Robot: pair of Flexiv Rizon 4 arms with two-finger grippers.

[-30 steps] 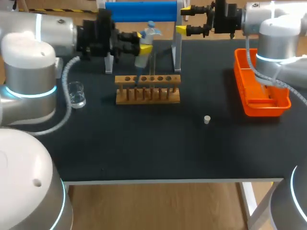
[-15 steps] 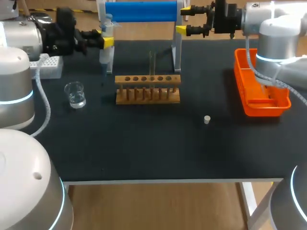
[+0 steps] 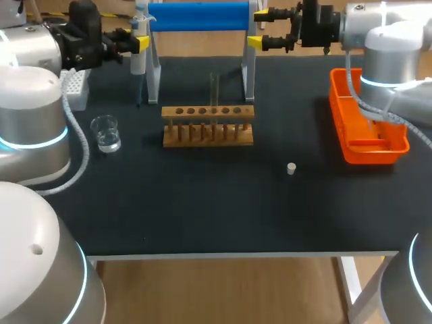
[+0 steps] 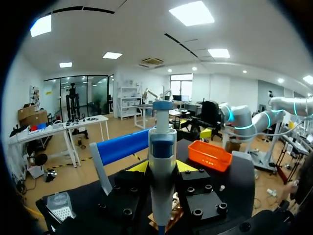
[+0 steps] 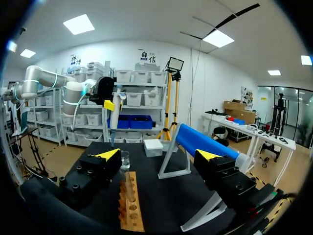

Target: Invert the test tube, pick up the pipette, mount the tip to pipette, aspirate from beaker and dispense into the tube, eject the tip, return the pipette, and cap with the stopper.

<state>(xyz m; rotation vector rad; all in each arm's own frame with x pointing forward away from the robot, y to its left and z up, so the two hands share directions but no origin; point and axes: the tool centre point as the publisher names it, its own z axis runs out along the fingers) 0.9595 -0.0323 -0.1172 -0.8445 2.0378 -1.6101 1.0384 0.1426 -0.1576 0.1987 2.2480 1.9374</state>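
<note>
The left end effector clamps the untipped pipette beyond the beaker; the right end effector hangs open, empty. The test tube stands in the rack, the stopper loose on the worktop: tip mounting, aspiration, dispensing, tip ejection, return and capping likely remain.

Pipette beyond wide-spread gripper
</note>
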